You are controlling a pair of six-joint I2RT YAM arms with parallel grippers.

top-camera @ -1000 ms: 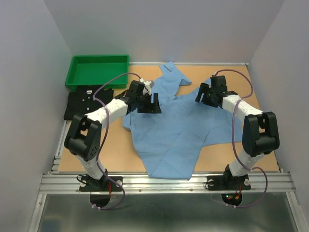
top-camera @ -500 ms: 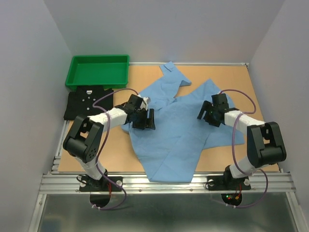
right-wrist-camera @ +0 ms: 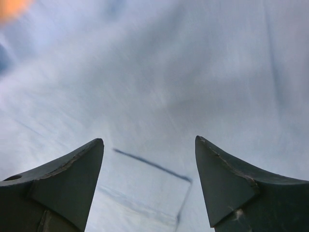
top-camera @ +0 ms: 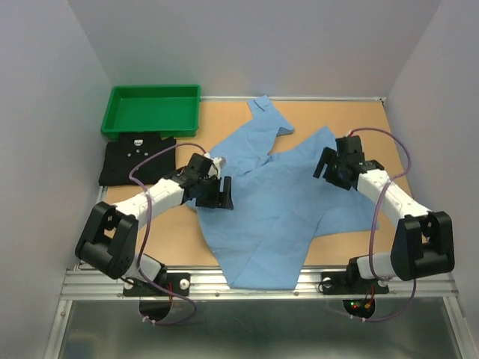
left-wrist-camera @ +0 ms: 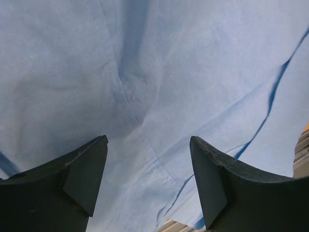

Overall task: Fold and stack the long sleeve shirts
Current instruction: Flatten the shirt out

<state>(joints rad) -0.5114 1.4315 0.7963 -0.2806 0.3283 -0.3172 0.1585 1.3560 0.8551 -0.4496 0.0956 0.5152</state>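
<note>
Since a second ago both arms have drawn back. The left gripper (top-camera: 215,196) and right gripper (top-camera: 329,168) gape wide, holding nothing, over the spread blue shirt (top-camera: 277,202). The folded black shirt (top-camera: 135,161) lies just before the green tray (top-camera: 153,90).

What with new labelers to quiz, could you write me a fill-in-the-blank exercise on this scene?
The spread shirt on the table is light ____.
The tray in the far left corner is ____.
The folded shirt just in front of that tray is ____.
Above the spread shirt, the left gripper and the right gripper both have jaws ____.
Missing words: blue; green; black; open.
</note>
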